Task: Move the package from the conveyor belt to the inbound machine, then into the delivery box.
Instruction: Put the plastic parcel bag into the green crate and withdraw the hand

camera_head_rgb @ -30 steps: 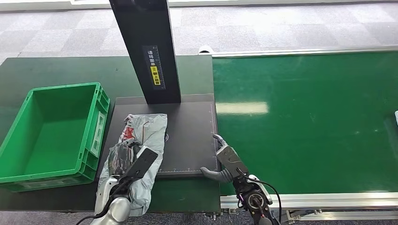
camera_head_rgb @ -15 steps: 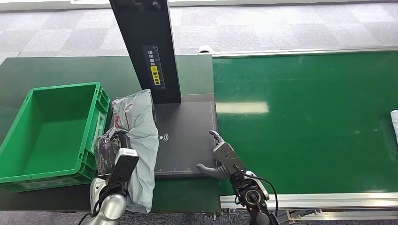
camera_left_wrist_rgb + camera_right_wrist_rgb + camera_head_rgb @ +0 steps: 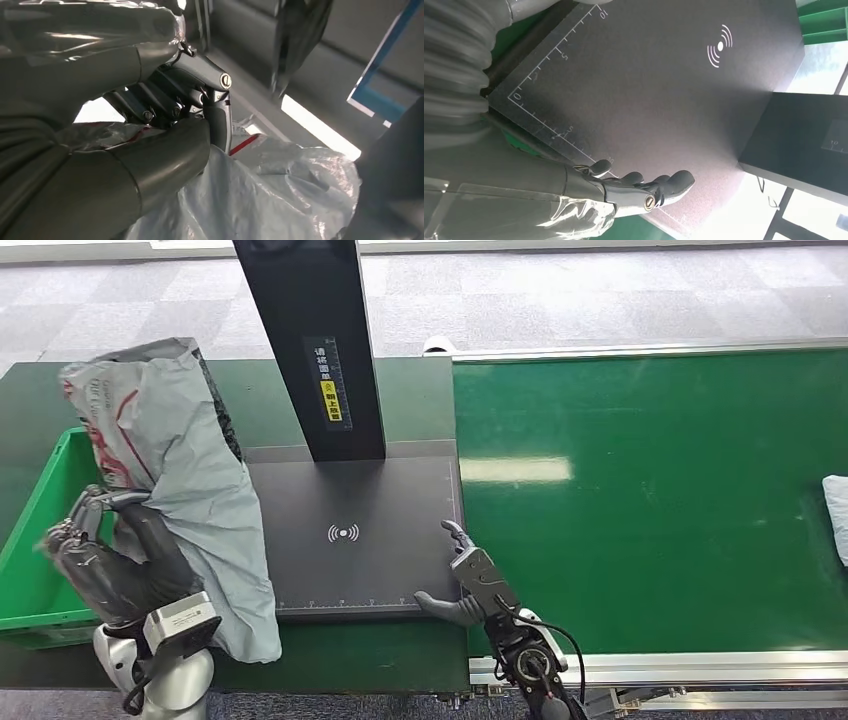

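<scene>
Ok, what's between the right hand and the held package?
Head view: only the bare black scanner plate, with its wireless mark, separates the right hand from the package in the left hand.

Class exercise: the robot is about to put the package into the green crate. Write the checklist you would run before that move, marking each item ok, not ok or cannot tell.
1. Left hand grips the grey package: ok.
2. Package lifted clear of the scanner pad: ok.
3. Package fully above the green crate: not ok, it hangs over the crate's near edge.
4. Crate empty: cannot tell, the package hides much of it.
5. Right hand open, out of the path: ok.
</scene>
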`<state>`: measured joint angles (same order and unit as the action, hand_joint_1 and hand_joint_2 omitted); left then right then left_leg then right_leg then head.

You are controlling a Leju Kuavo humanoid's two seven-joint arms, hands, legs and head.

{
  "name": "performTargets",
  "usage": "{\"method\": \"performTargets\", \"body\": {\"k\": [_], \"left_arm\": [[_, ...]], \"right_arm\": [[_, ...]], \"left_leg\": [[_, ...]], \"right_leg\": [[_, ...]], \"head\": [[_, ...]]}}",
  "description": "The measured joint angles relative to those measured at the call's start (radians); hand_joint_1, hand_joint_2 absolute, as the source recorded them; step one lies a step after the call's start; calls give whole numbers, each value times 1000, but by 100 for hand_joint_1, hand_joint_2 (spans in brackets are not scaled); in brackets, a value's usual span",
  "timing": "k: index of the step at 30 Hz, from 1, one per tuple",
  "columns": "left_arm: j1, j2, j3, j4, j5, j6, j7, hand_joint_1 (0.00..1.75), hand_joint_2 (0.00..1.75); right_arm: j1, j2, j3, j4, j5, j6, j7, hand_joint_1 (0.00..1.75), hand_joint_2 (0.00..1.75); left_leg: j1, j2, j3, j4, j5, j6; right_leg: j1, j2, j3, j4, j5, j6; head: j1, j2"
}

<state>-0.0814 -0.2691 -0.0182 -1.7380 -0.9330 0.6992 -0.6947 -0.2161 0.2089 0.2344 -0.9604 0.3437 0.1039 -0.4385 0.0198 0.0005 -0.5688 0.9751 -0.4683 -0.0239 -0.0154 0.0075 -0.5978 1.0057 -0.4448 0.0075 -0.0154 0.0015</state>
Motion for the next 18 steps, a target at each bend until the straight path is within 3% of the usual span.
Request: {"method": "performTargets", "body": {"k": [8,14,16,18], "left_arm": [[-51,-26,133,-119,-128,0,0,175,0],[-139,-27,286,-115,-373,0,4,175,0],[-172,-19,350,-73,-482,0,53,175,0],[-189,34,373,1,-576,-1,226,175,0]], "right_arm": [[10,0,3,0,-3,-10,-1,0,175],[23,-1,4,-4,-8,-14,2,0,175],[28,-3,4,-9,-11,-14,5,0,175],[32,-7,4,-15,-12,-15,3,0,175]], "left_leg": [[0,0,0,0,0,0],[0,0,1,0,0,0],[0,0,1,0,0,0],[0,1,2,0,0,0]], "right_leg": [[0,0,0,0,0,0],[0,0,0,0,0,0],[0,0,0,0,0,0],[0,1,0,0,0,0]], "head": [[0,0],[0,0],[0,0],[0,0]]}}
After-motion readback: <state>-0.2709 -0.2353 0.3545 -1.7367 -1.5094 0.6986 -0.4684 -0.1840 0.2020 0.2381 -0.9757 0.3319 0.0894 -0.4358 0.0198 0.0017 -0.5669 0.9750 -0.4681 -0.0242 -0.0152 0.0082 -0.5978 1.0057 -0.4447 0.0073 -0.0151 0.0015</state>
